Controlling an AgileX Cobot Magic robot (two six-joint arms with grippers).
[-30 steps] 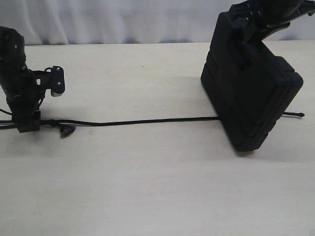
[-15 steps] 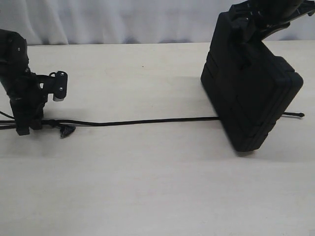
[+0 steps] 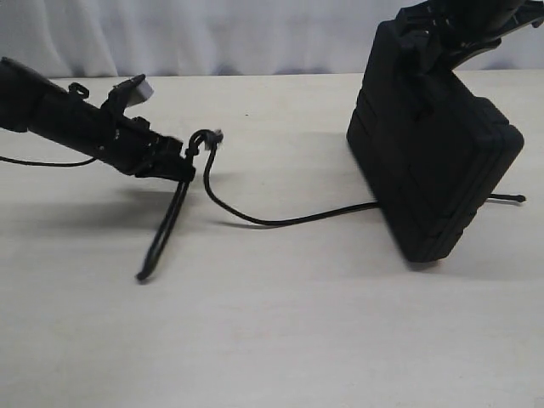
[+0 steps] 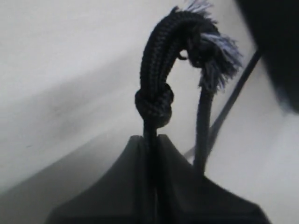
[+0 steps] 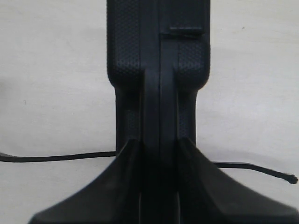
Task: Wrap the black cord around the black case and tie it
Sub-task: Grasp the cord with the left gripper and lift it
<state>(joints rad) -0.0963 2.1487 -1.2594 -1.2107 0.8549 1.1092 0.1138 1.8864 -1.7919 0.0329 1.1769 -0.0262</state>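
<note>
A pale, matte bench (image 3: 297, 340) fills most of the scene, backed by a white curtain (image 3: 212, 34) along its far edge. On the right of the exterior view the black case (image 3: 433, 178) stands tilted on a lower corner, its upper edge clamped between the jaws of the right tool (image 5: 159, 177); case and tool are where they were a second ago. The left tool (image 3: 183, 163) has changed most: a second ago it hung upright at the left edge, spread over a cord lying almost straight on the bench. Now its arm leans low toward the middle, jaws pressed together on the black cord (image 3: 255, 221) just under the knot (image 4: 154, 103). The knotted end and frayed tip (image 4: 217, 56) are raised off the bench. A doubled length hangs from the tool down to the surface. The rest sags in a slack curve to the foot of the case, its far end (image 3: 512, 198) showing on the other side.
</note>
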